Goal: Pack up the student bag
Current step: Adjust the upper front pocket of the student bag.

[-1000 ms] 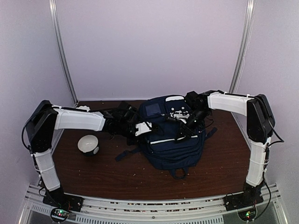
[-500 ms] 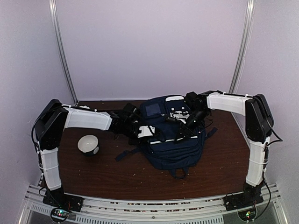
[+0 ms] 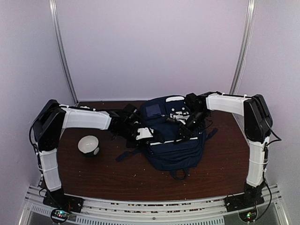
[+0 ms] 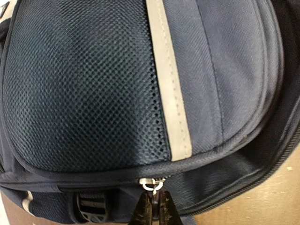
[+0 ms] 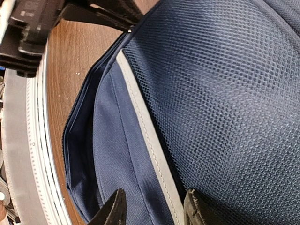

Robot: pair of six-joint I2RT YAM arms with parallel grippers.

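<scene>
Left claw (image 4: 152,208) is pinched shut on the metal zipper pull (image 4: 151,183) at the edge of the student bag (image 3: 176,145), which lies flat mid-table. Right claw (image 5: 154,211) straddles a fold of the bag, jaws half apart; whether it clamps is unclear. Likely step: working the zip. Next comes a steady draw along its track. Only the left wrist view shows the pull; only the top view shows the bag's place.
</scene>
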